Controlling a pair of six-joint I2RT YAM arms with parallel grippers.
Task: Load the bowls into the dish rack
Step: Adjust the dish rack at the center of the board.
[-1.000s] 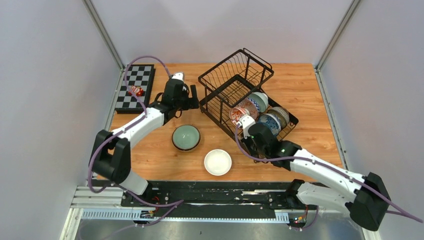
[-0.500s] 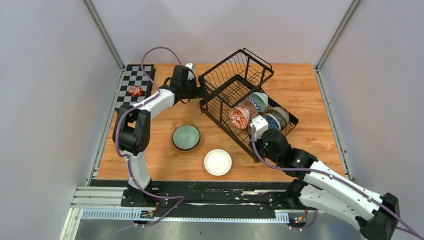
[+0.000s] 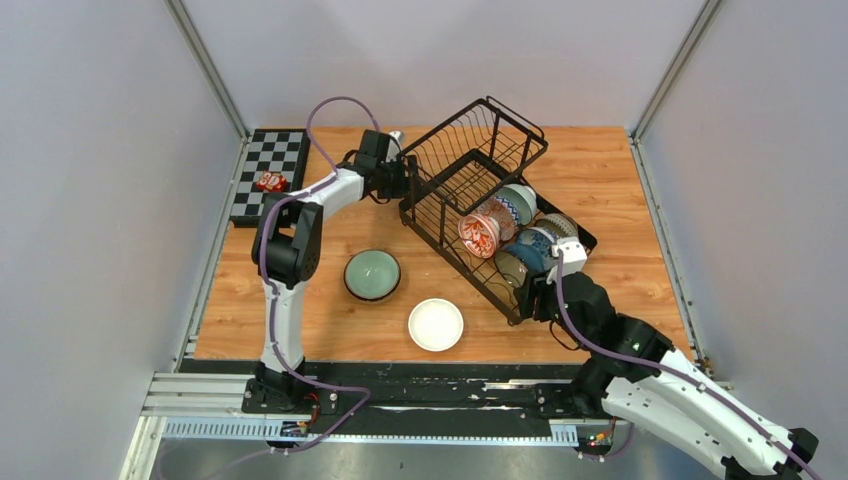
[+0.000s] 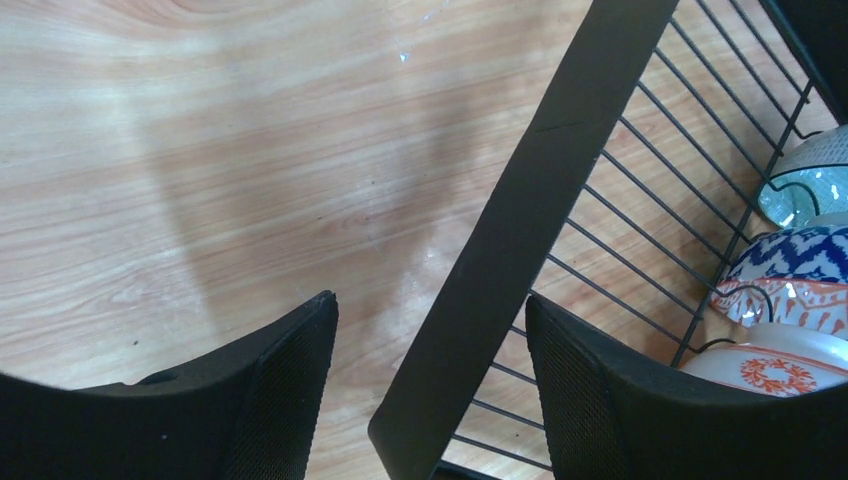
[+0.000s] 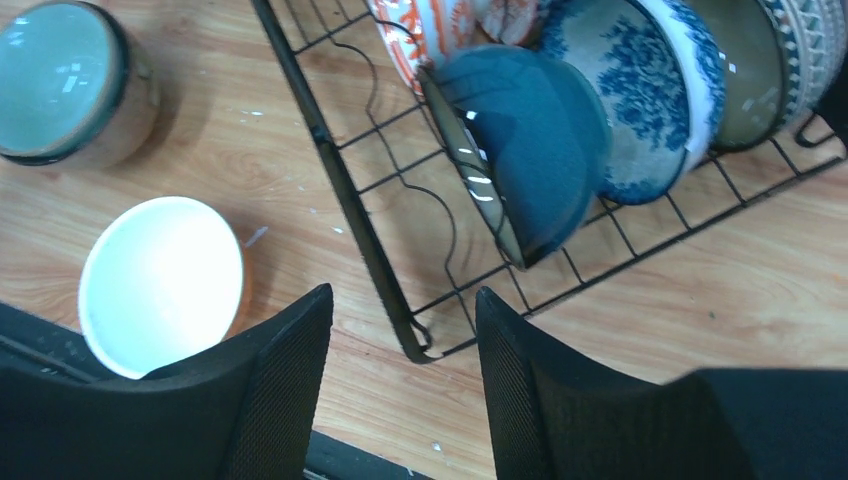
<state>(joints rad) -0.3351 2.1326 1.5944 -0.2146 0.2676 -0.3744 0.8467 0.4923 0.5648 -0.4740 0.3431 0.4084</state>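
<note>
The black wire dish rack (image 3: pixel 470 170) stands at the back right of the table. Several bowls stand on edge in its slots, among them a red floral one (image 3: pixel 478 235) and a dark blue one (image 5: pixel 530 140). A pale green bowl (image 3: pixel 372 274) and a white-inside bowl (image 3: pixel 436 324) sit on the wood in front of it. My left gripper (image 4: pixel 430 335) is open astride the rack's flat left rim (image 4: pixel 520 230), which lies close to the right-hand finger. My right gripper (image 5: pixel 403 310) is open and empty, hovering over the rack's near corner (image 5: pixel 420 345).
A black-and-white checkerboard (image 3: pixel 268 175) with a small red object (image 3: pixel 271 182) lies at the back left. Grey walls close in the table on three sides. The arms' base rail (image 3: pixel 420 385) runs along the near edge.
The right gripper has opened and drawn back toward the near right, leaving the dark blue bowl standing in the rack. The left gripper has moved right onto the rack's rim, its jaws narrowing.
</note>
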